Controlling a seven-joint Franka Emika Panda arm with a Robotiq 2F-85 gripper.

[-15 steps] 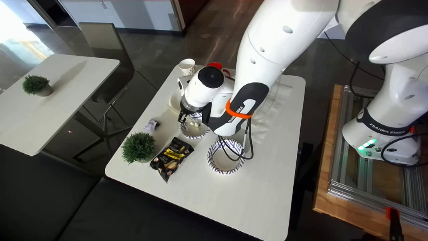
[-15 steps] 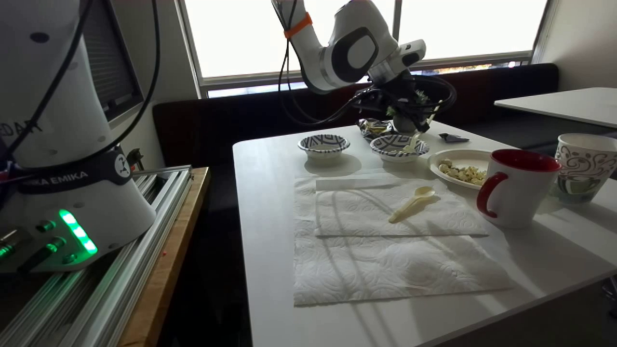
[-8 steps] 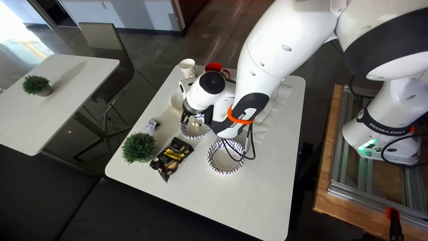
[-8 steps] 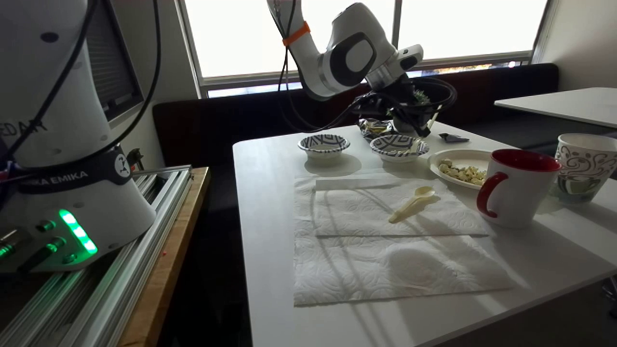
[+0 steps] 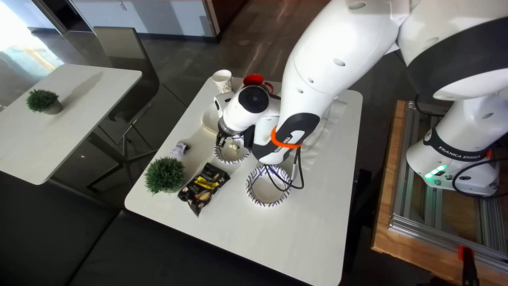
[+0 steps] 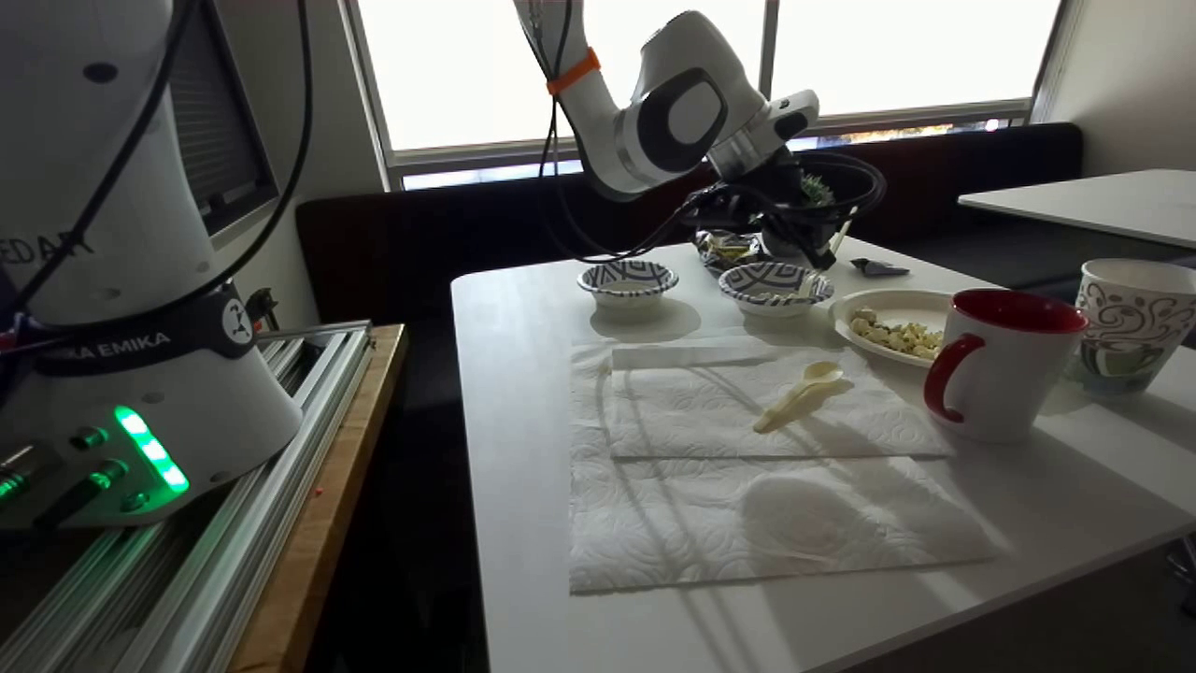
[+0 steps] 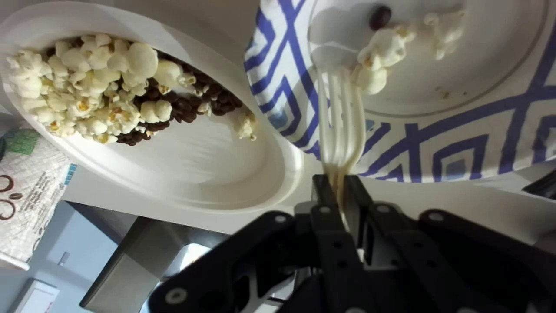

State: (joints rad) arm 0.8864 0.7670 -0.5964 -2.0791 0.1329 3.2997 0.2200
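Note:
In the wrist view, my gripper (image 7: 341,182) is shut on the neck of a pale plastic fork (image 7: 341,126). The tines point into a patterned paper bowl (image 7: 289,87) with blue-purple lines. Some popcorn (image 7: 384,50) and a dark bean (image 7: 380,17) lie in that bowl, beside the tine tips; whether the tips touch them I cannot tell. Both exterior views have the gripper (image 5: 221,140) low over the bowl's rim (image 6: 775,304). An oval plate (image 7: 186,174) beside it bears heaped popcorn (image 7: 100,87) and dark beans (image 7: 186,104).
Another patterned bowl (image 5: 268,202) stands nearby. A black snack bag (image 5: 204,188), a potted plant (image 5: 164,174) and a small packet (image 5: 179,149) lie around. Paper towels (image 6: 701,523) carry a spoon (image 6: 799,397), near a red-and-white mug (image 6: 1000,374) and a paper cup (image 6: 1126,327).
The gripper has come down slightly with the fork, which now reaches lower into the bowl. The bowl seems to have shifted a tiny bit. The grip on the fork looks unchanged.

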